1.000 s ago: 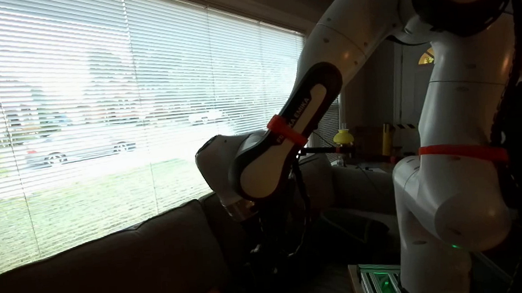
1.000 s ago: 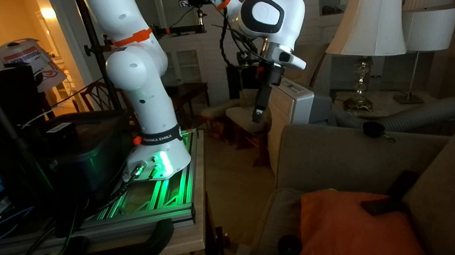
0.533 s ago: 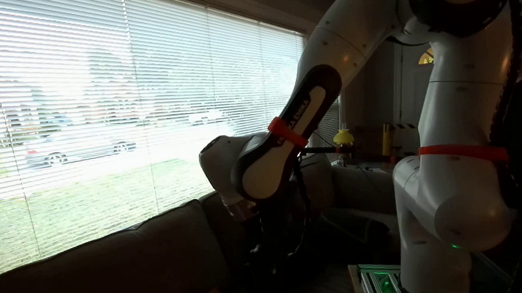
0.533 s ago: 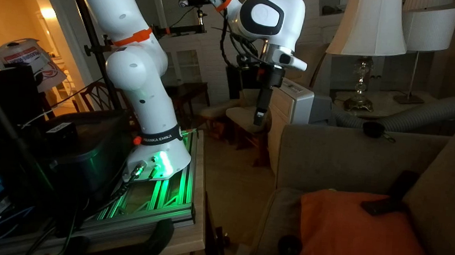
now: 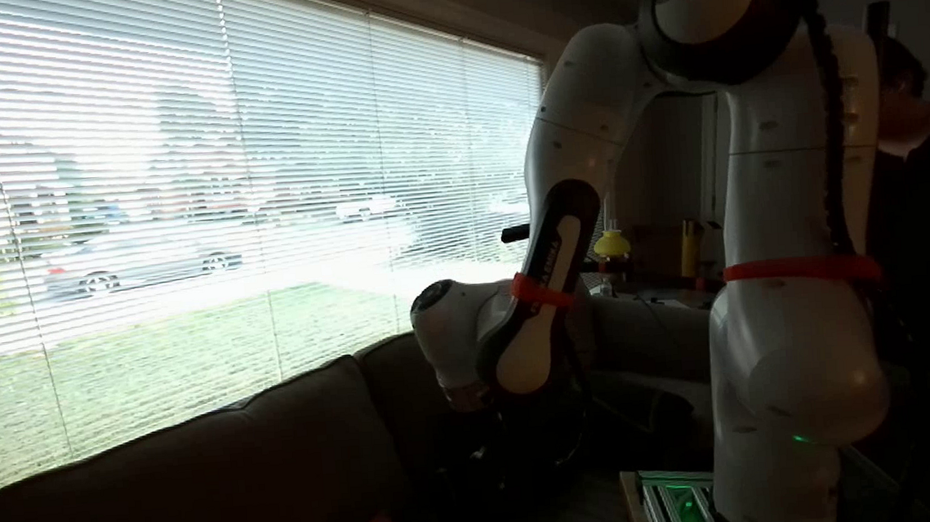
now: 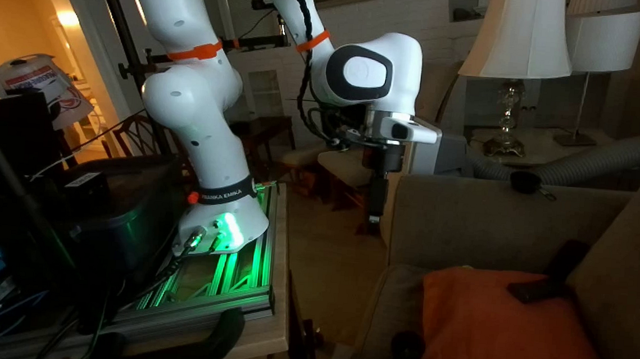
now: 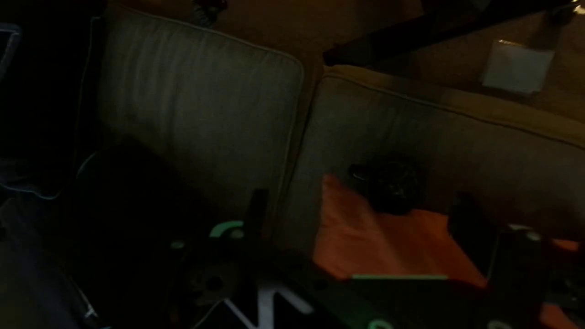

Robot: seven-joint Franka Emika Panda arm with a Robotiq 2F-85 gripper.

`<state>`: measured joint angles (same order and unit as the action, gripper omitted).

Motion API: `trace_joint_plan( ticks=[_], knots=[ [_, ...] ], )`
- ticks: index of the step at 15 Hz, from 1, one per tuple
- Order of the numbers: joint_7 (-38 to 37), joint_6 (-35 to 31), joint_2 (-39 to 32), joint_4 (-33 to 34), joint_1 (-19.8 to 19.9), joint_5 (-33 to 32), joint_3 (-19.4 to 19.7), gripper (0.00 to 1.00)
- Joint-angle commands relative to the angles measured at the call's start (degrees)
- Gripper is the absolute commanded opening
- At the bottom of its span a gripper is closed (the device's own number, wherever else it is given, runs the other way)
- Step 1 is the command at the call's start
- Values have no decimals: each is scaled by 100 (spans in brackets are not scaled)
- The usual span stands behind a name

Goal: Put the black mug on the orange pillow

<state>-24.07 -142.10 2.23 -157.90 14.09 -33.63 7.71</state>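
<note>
1. In an exterior view, the black two-fingered end effector [image 6: 372,223] has dropped; lower than it, the black cylindrical mug [image 6: 407,352] sits beside the orange cloth pillow [image 6: 503,336].
2. In an exterior view, the white jointed arm [image 5: 585,105] has sunk.
3. In the wrist view, spread fingers [image 7: 468,228] hold nothing; the mug shows beyond them: approach seemingly begun, grasp pending.

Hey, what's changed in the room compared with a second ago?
The arm has dropped in both exterior views, bringing the open gripper down with it. In an exterior view, a person's head now shows beside the arm. Nothing has been taken hold of or let go. The black mug stays on the sofa at the edge of the orange pillow, which hasn't moved either.
</note>
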Motion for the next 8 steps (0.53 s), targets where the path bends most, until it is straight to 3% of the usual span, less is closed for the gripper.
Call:
trace_joint_plan(
  ticks=[1,3,4,8],
  knots=[
    [-1549,-470,-863,283,205,-1279,434,100],
    [-2375,-241,-1210,544,19,-1598,612,100],
    [-1608,-293,-763,233,34,-1225,623,100],
    [-2111,-304,-1150,493,-41,-1386,700,100]
  ],
)
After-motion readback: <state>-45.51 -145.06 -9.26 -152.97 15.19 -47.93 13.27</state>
